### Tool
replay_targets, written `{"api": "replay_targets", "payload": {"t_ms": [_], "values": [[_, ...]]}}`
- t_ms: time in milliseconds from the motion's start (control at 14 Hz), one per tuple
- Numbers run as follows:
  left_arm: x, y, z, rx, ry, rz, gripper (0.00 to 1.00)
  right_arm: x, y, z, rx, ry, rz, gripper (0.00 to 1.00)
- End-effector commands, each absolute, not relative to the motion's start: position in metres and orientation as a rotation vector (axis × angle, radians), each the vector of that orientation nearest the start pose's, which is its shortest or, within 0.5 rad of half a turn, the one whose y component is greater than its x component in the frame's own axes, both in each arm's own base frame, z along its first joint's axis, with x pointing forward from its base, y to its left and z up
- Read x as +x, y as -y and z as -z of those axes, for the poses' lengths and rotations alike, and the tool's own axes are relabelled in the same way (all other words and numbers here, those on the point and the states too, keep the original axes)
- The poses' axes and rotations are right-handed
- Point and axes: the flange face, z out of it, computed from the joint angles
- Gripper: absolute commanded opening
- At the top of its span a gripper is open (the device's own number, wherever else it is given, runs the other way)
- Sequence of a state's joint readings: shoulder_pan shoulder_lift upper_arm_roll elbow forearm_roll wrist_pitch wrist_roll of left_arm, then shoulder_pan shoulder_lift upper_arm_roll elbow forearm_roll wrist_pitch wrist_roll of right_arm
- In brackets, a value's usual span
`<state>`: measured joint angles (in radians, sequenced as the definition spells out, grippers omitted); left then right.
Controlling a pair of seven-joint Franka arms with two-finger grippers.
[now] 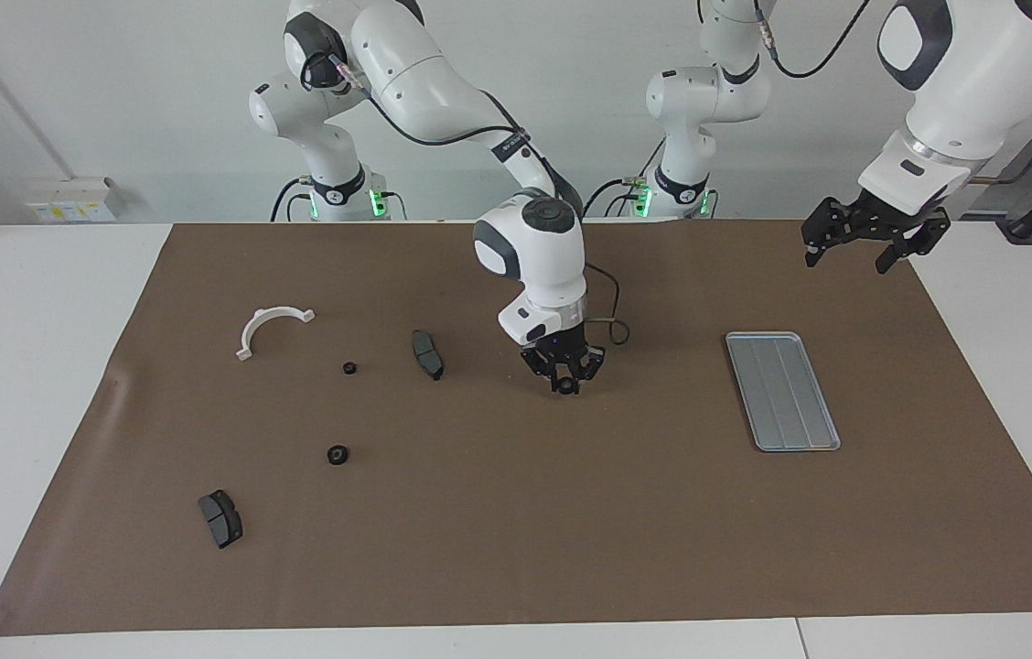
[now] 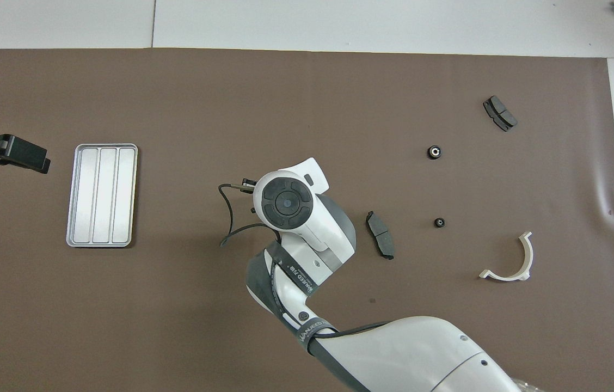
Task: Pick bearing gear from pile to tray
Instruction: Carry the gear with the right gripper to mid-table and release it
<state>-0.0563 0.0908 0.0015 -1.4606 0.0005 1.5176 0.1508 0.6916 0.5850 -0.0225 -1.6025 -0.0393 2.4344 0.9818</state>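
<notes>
A: Gear (image 1: 563,388), small and black, is held tight in the right claw (image 1: 563,384), whose fingers are closed on it. It is held low over the bare brown mat (image 1: 516,531), about midway between the pile and the tray (image 1: 782,391).

B: How much is done?

A: One gear is picked up but not yet put down. Nothing is seen in the tray. Two more gears (image 1: 349,368) (image 1: 338,454) are left lying toward the right arm's end from the right claw, with two brake pads (image 1: 427,354) (image 1: 220,518) and a white half-ring (image 1: 269,328).

B: How is the arm held?

A: The right arm is stretched out over the tabletop, its wrist bent straight down. The left claw (image 1: 876,240) is held wide open and holds nothing, up in the air near the mat's corner by the tray, where that arm waits.
</notes>
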Motion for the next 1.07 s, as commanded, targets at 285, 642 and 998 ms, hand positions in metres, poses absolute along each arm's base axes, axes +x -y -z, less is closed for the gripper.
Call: {"api": "replay_targets", "payload": {"t_ms": [285, 642, 998], "values": [[0.570, 0.037, -0.621, -3.128, -0.337, -0.043, 1.00, 0.556, -0.443, -0.307, -2.971, -0.413, 0.302, 1.00], [0.566, 0.057, -0.623, -3.123, -0.388, -0.041, 1.00, 0.590, -0.381, -0.363, -3.033, -0.423, 0.391, 1.00], [0.567, 0.113, -0.613, -3.144, -0.314, 0.121, 1.00, 0.649, -0.245, -0.384, -3.137, -0.235, 0.383, 1.00]]}}
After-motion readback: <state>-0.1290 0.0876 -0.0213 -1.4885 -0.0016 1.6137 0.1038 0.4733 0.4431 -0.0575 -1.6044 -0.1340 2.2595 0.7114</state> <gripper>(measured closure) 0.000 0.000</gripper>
